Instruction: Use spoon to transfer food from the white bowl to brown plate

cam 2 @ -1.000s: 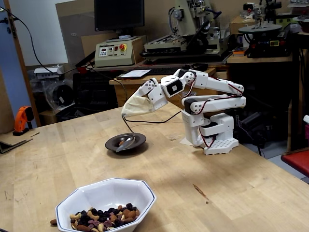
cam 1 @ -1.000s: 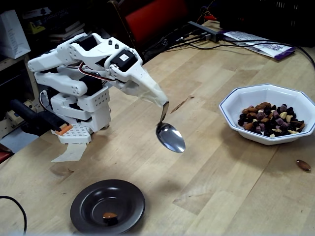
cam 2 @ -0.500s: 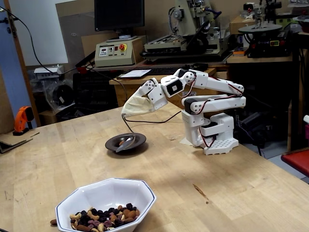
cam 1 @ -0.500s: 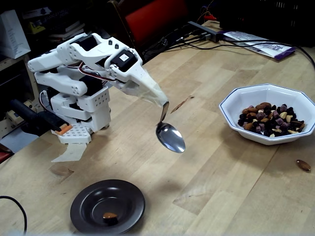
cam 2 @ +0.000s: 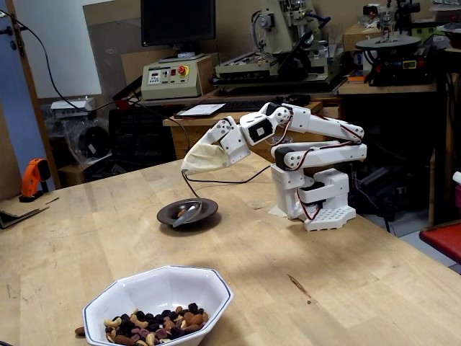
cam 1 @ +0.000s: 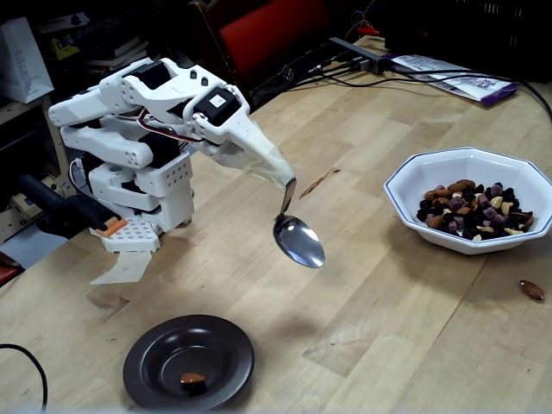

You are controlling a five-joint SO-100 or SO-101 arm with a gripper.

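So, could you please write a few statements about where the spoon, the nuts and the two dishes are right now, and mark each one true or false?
1. The shiny silver metal spoon hangs bowl-down from the gripper, clear of the table. True.
2. The spoon's bowl carries a heap of nuts. False: it looks empty.
3. The small round dark brown plate holds a couple of food pieces. True.
4. The octagonal white bowl is empty. False: it holds mixed nuts and dark dried fruit.
5. One stray almond lies on the wooden table beside the white bowl. True.
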